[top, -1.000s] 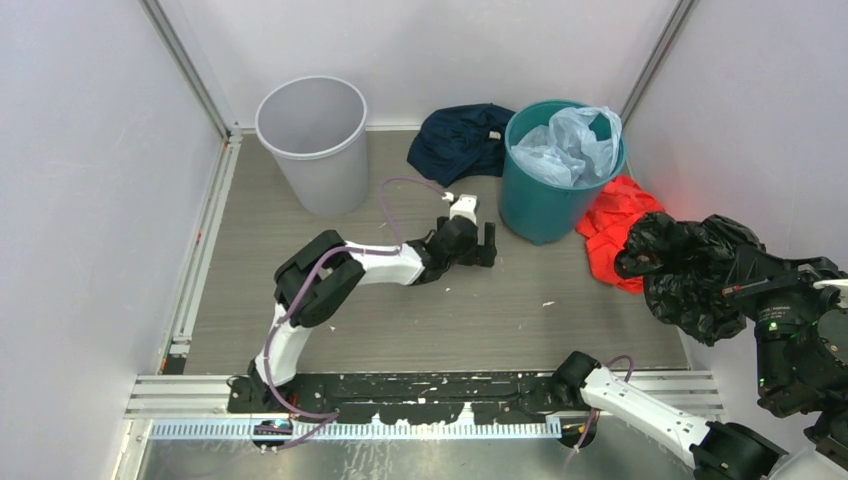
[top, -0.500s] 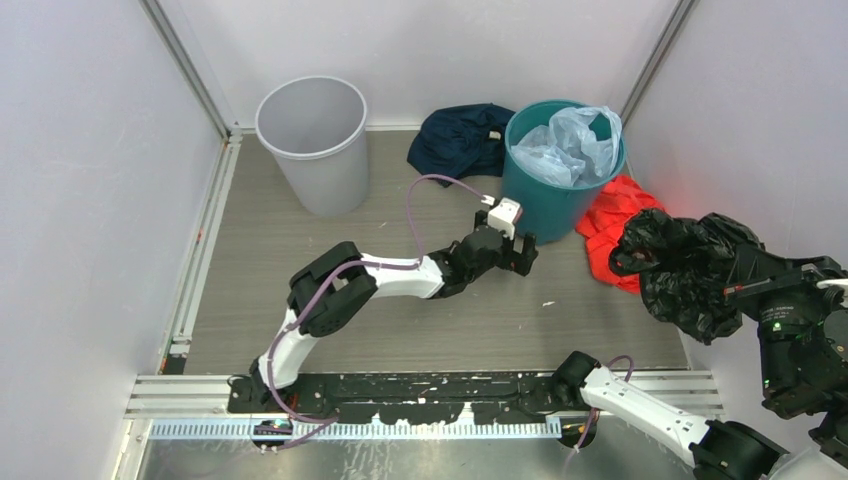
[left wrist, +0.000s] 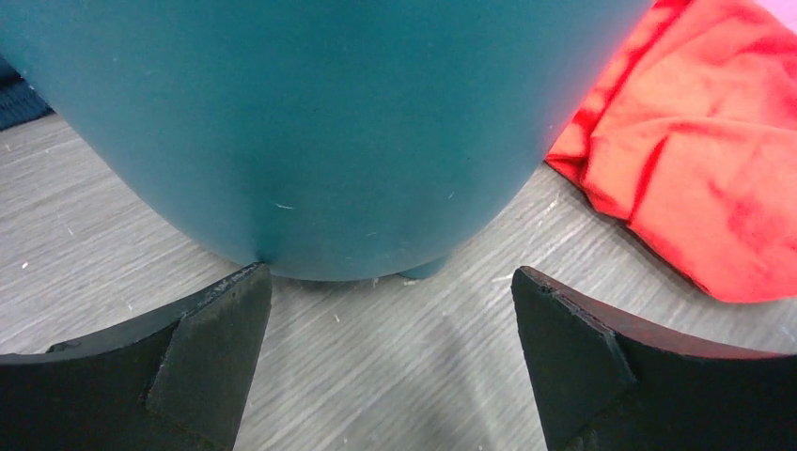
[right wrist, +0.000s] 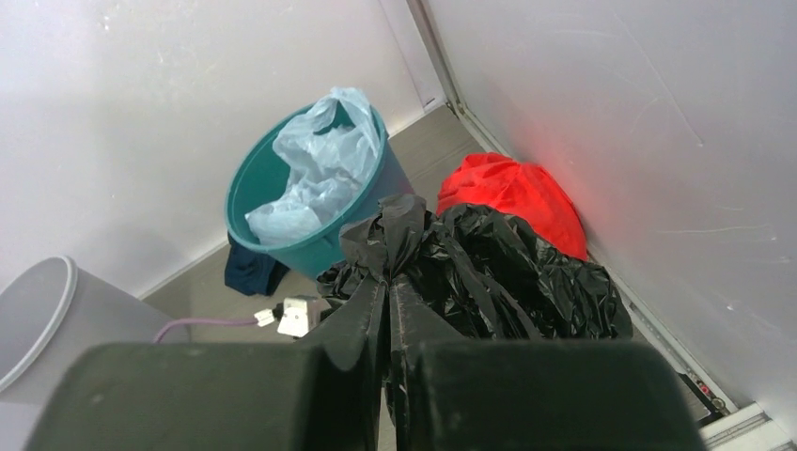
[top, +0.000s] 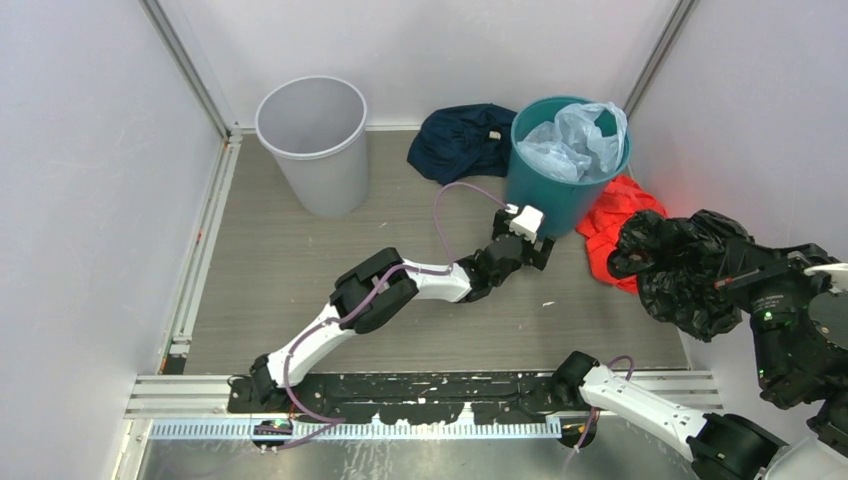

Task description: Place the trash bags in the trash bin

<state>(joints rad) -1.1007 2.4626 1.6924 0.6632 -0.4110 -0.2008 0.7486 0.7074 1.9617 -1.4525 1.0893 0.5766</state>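
Right fingers [right wrist: 362,318] clamped on trash bags [top: 682,272], held above the tabletop; trash bin [top: 326,188] holding a pale blue bag; left fingers [left wrist: 209,331] wide open, holding nothing.

The left arm [top: 400,282] stretches low toward the far edge, the left gripper [left wrist: 390,291] spread wide. At the right edge the right gripper [right wrist: 387,310], raised, seems pinched closed.

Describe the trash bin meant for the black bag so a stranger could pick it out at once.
Look to the far right corner of the grey floor, where the two white walls meet. There stands the trash bin, a round, tapered wastebasket. Unlike the light grey bin to its left, which looks empty, it is teal and stuffed with a pale blue bag.
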